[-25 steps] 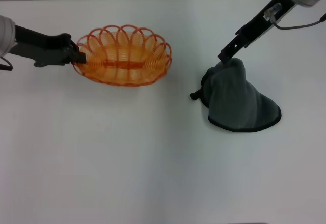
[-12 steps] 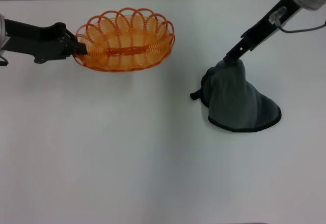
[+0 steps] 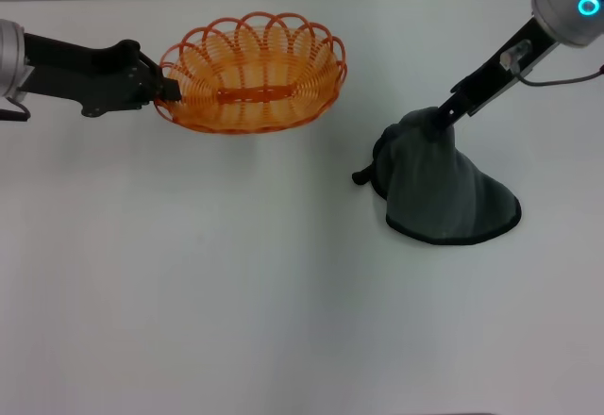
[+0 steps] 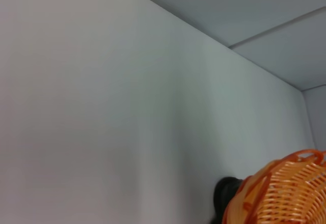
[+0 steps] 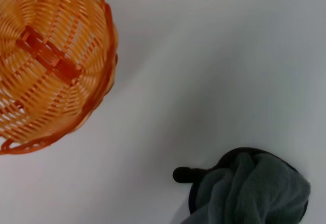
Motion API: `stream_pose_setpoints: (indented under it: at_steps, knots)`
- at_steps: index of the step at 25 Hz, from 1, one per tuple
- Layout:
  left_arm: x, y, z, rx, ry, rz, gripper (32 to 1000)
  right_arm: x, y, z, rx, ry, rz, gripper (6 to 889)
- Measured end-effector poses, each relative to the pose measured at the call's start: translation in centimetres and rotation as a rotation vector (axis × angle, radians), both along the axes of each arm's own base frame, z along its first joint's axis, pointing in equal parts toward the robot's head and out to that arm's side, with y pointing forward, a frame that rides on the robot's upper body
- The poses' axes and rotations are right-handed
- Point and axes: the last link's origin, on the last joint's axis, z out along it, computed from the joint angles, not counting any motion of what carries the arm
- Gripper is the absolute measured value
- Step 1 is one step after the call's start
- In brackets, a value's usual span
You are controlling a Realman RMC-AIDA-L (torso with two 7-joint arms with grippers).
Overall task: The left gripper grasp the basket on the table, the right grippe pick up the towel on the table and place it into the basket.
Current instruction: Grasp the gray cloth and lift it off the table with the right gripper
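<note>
Left gripper: the left gripper reaches in from 9 o'clock of the head view and is clamped on the near-left rim of the basket; that half of the task looks done.
Basket: the orange wire basket is at about 11 o'clock of the tabletop, held by its rim; its base is lifted clear of the surface. Its inside shows only orange wire, nothing in it.
Right gripper: the right gripper comes down from 1 o'clock on its thin black link, its tip still above the towel. The cloth lies below that tip, and the gripper is open, not yet pinched on the fabric.
Towel: the dark grey-green cloth lies at about 3 o'clock, well apart from the basket; its upper part is drawn into a cone while its wide stitched hem rests on the tabletop.
Done: basket grasp made.
Left: seize the towel, lift it clear, carry it toward 10 o'clock over the basket, let it go inside.
Stage: roughly midway, by my reading.
</note>
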Motion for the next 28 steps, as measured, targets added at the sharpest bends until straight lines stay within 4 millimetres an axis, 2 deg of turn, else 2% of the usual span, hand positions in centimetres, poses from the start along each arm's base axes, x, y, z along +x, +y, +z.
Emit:
stream_pose_setpoints:
  at_steps: [20,28]
  knots:
    - [0.7,0.2,-0.5,-0.005,-0.004,-0.03,86,2.7,-0.3,-4.0,0.026,-0.007,0.043,753]
    - [0.8,0.3,-0.5,-0.005,-0.003,-0.033,86,3.0,-0.8,-5.3,0.015,-0.007,0.088,751]
